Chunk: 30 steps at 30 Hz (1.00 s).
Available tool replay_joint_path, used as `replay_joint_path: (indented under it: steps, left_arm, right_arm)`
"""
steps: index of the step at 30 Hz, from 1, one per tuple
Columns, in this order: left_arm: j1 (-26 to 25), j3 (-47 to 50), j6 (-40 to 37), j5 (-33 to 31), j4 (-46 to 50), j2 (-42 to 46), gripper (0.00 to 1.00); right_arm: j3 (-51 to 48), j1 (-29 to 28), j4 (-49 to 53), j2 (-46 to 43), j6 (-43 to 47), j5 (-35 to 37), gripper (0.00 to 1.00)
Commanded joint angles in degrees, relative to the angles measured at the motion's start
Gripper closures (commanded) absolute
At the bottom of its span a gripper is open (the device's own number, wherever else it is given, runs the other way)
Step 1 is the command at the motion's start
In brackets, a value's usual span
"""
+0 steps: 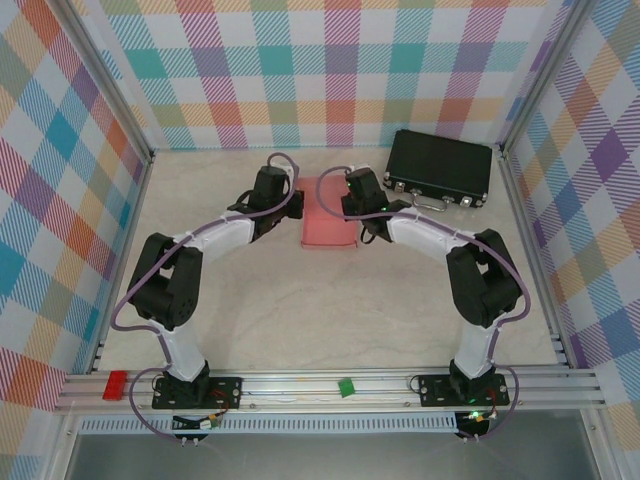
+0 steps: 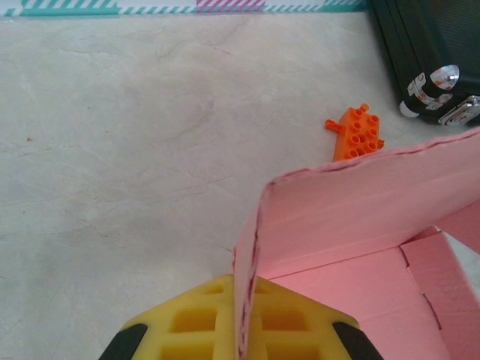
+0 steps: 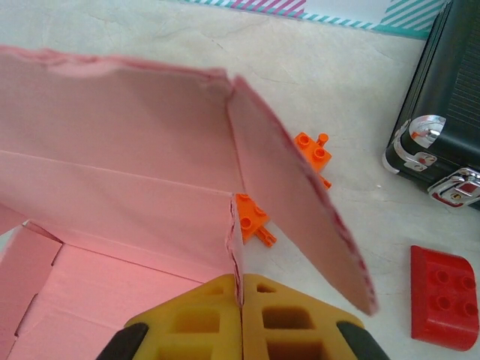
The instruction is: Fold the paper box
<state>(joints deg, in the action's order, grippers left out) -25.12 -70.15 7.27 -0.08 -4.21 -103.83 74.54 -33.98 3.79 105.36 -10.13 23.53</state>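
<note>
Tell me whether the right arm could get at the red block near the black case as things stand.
Probably not yet: the right gripper is shut on a wall of the paper box and must let go first. Otherwise the red block lies close on its right, across bare table.

Left of the paper box (image 1: 328, 212) the table (image 1: 190, 185) lies wide open for a pass; on its right an orange toy (image 2: 358, 135) and a red block (image 3: 444, 296) clutter the gap (a tight one) before the black case (image 1: 440, 165).
</note>
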Motion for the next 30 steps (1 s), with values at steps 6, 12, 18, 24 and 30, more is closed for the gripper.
replay_joint_path:
  steps: [6,12,18,24,30]
  left_arm:
    - [-1.5,4.3,3.7,-3.2,-7.2,4.0,1.0]
    - [-1.9,6.7,5.5,-4.1,-9.9,4.0,1.0]
    - [-2.6,8.6,6.4,-4.7,-12.2,4.3,1.0]
    - [-3.2,10.1,7.3,-5.7,-13.7,4.6,1.0]
    - [-4.0,12.3,8.2,-6.9,-15.6,5.3,1.0]
  right_arm:
    - [-3.1,-2.2,-9.8,0.1,-3.9,3.5,0.93]
    - [-4.2,-2.7,-11.9,1.0,-5.4,4.4,0.93]
    - [-5.3,-3.5,-13.5,1.6,-6.6,5.3,0.93]
    - [-6.6,-4.1,-14.7,1.7,-7.4,6.6,0.93]
    - [-7.6,-4.7,-15.7,1.8,-7.7,7.8,0.93]
